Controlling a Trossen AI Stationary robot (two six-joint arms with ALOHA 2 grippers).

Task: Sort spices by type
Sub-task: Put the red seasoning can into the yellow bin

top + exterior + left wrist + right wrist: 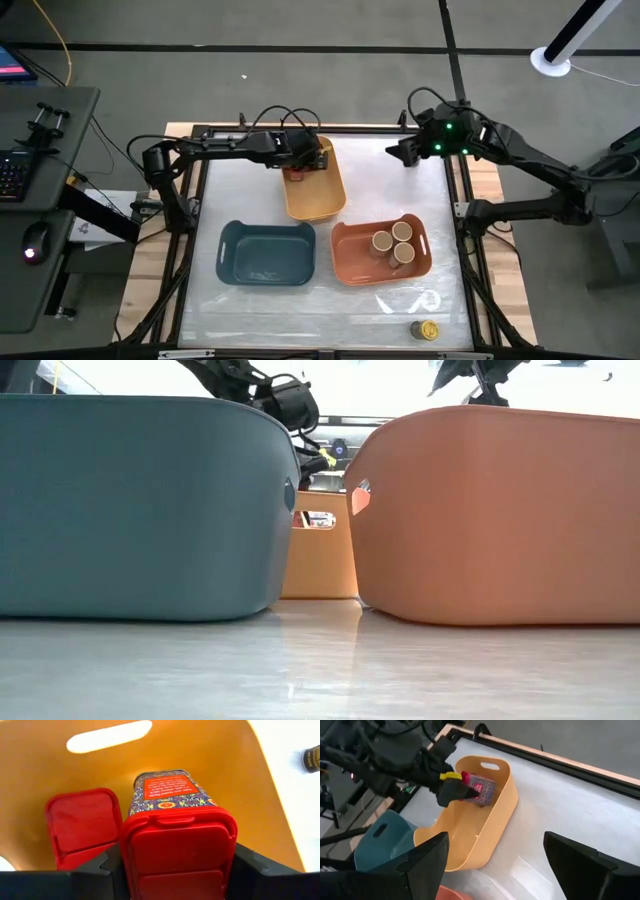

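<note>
Left wrist view: the left gripper [177, 870] pinches a boxy red-lidded tin [175, 815] with a patterned printed body, held inside the smooth yellow bin [220, 765] beside a second red tin [82, 827]. The right gripper [495, 865] hovers with fingers spread. Three tan-lidded cylindrical jars [392, 243] stand in the orange bin [350, 268].

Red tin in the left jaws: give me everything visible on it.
The held red tin is boxy, with a glossy red plastic flip-top cap and a body printed in a purple floral pattern around a red label panel of white text. The left gripper clamps it at the cap end, one finger on each side, inside the yellow bin. A second red tin sits beside it in the bin; contact between them can't be judged.
</note>
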